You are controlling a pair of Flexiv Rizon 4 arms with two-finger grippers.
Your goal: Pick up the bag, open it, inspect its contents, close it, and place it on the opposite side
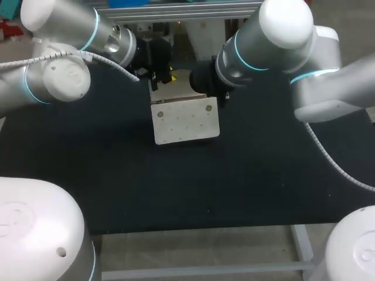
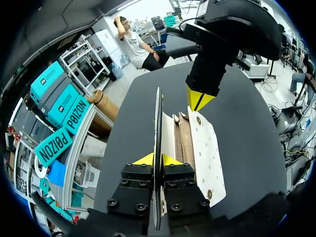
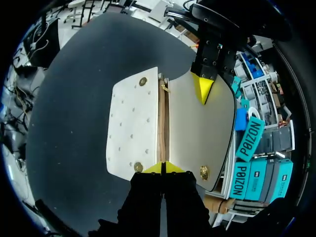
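Your biggest risk is the two arms themselves. Both wrists crowd in over the far middle of the black counter [image 1: 117, 187], close to each other, so a swing to close or carry the load could, I judge, knock one into the other.

Next comes the flat white leather-look bag with small dots and brass studs [image 1: 186, 123]. It is held from two ends at once. If the arms pull apart you strain its seam; if they press together it buckles, and the opening you need for the inspection folds shut.

The plain cream flap [image 3: 197, 123] is thin and caught only at its edge, so a small twist may let it slide out and drop over the mouth. The round brass studs [image 3: 138, 168] must meet their mates when you close it, and a skewed flap would miss them.

Now the layout. The bag sits between the two grippers at the far middle of the counter, its dotted front toward the near side in the head view and its mouth spread. I cannot tell whether its lower edge touches the counter.

Your left gripper [image 2: 157, 159] is pinched narrow on the flap, which stands edge-on between its fingers. Your right gripper [image 3: 163, 168] is pinched narrow on the opposite end, at the brown inner strip between the dotted front and the flap. Each gripper's yellow tips point toward the other along the bag.
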